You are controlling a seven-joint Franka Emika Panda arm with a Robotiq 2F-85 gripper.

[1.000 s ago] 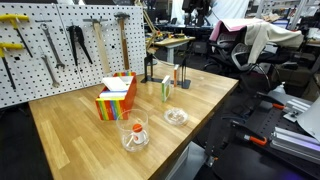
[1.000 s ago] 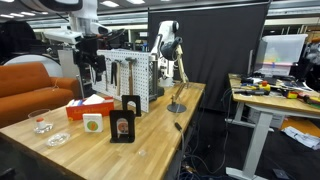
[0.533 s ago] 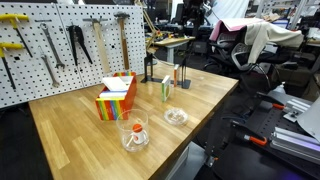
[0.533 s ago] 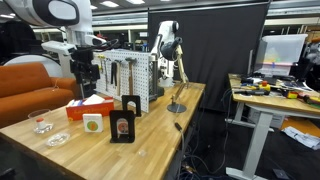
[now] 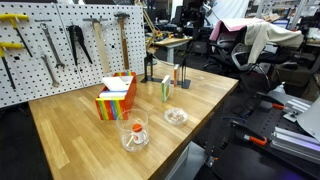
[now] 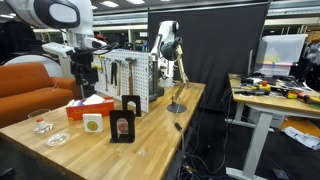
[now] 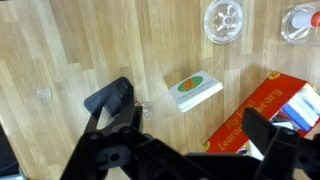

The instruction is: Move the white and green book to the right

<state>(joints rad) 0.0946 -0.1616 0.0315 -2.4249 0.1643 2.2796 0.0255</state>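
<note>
Only the arm has shifted, its pincer (image 7: 184,142) spread wide and empty above the tabletop (image 5: 80,135), while the white and green book (image 7: 196,90) stands untouched near the striped box (image 7: 258,108), unmoved.

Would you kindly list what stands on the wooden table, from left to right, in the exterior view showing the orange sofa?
Clear glass → glass dish → white and green book → black picture stand → desk lamp. The orange box overlaps the book, so it is left out.
</note>
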